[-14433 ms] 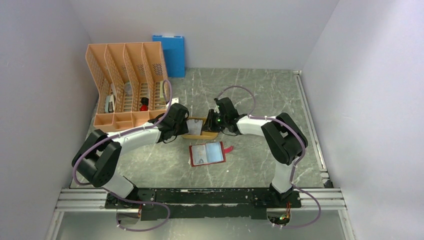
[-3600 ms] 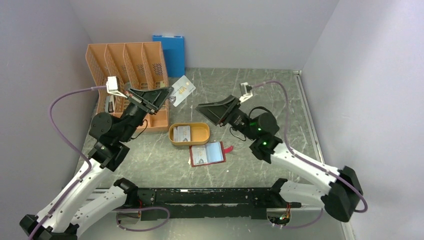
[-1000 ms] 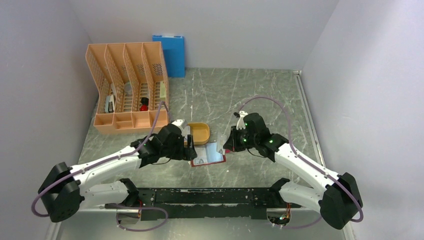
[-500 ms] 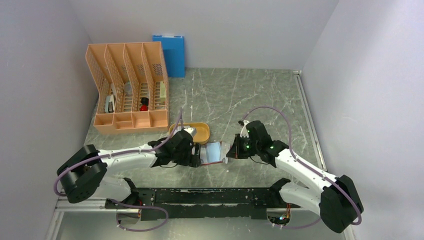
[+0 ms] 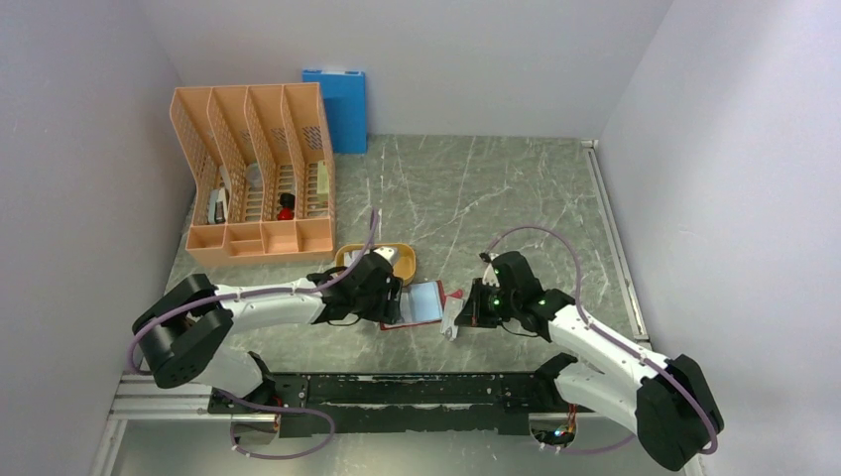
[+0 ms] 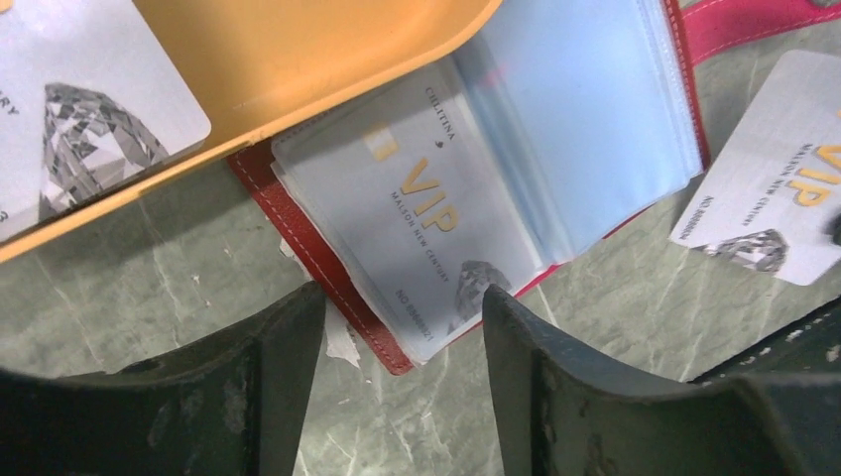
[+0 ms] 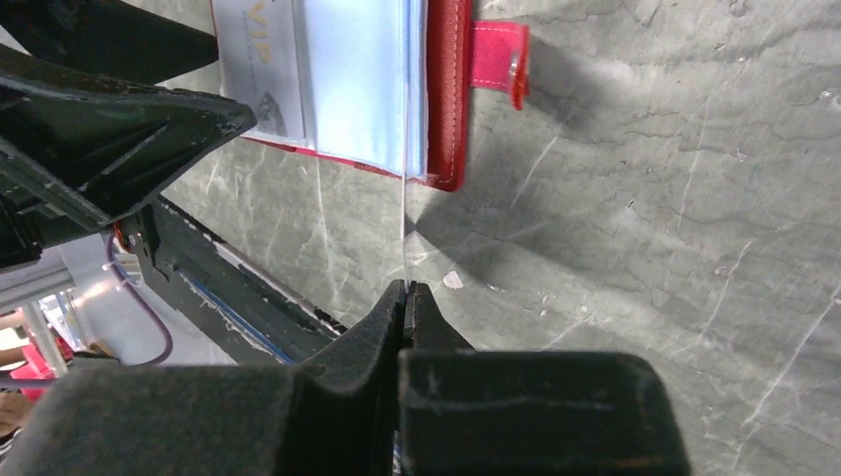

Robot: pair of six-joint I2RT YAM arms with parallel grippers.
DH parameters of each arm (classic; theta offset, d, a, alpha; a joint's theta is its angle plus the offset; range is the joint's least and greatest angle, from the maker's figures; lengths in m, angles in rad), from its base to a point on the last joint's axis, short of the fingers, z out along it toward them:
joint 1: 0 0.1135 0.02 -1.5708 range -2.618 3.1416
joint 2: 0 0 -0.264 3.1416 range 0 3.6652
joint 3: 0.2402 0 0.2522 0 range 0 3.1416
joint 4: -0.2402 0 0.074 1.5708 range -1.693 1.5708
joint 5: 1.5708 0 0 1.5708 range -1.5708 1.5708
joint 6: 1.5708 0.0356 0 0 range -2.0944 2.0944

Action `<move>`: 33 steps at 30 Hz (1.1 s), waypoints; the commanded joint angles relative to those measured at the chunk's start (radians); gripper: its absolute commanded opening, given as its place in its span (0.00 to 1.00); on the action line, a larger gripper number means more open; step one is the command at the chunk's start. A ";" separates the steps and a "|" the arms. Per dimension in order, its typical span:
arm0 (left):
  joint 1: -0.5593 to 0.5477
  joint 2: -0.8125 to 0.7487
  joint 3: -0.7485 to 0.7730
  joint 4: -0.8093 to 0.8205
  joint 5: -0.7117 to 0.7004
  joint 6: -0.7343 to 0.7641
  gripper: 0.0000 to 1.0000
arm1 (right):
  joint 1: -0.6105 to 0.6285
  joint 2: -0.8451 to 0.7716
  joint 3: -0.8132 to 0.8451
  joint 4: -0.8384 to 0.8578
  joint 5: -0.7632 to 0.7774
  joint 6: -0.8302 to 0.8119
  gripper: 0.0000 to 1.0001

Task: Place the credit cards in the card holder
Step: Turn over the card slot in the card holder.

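The top camera looked steeply down from above and behind the near edge of the worktop (image 5: 496,188), covering all of it. Both wrist cameras hung close above it toward that edge (facing downward), and all three views shared the open card holder (image 5: 421,300).

Open card holder (image 5: 424,300), credit card (image 6: 426,208) inside

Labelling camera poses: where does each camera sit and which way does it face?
Top external: above and behind the robot, looking down at the table; left arm and right arm show.
Left wrist: on the left gripper, facing down at card holder and orange tray; its open fingers show.
Right wrist: on the right gripper, looking along shut fingers pinching a credit card edge-on.
Shared: both wrist views show card holder and card.
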 commanded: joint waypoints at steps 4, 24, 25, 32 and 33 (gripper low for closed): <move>-0.012 0.042 0.004 -0.014 -0.041 0.075 0.59 | -0.007 -0.118 0.021 -0.026 0.049 0.039 0.00; -0.038 0.022 0.043 -0.059 -0.105 0.066 0.63 | -0.012 0.098 0.089 0.096 0.149 -0.013 0.00; -0.037 0.011 0.049 -0.069 -0.107 0.062 0.64 | -0.012 0.099 0.085 0.108 0.135 -0.011 0.00; -0.040 -0.113 0.088 -0.121 -0.082 0.043 0.73 | -0.011 0.146 0.063 0.182 0.045 0.005 0.00; -0.042 -0.122 0.096 -0.120 -0.073 0.039 0.74 | -0.011 0.152 0.058 0.193 0.037 0.010 0.00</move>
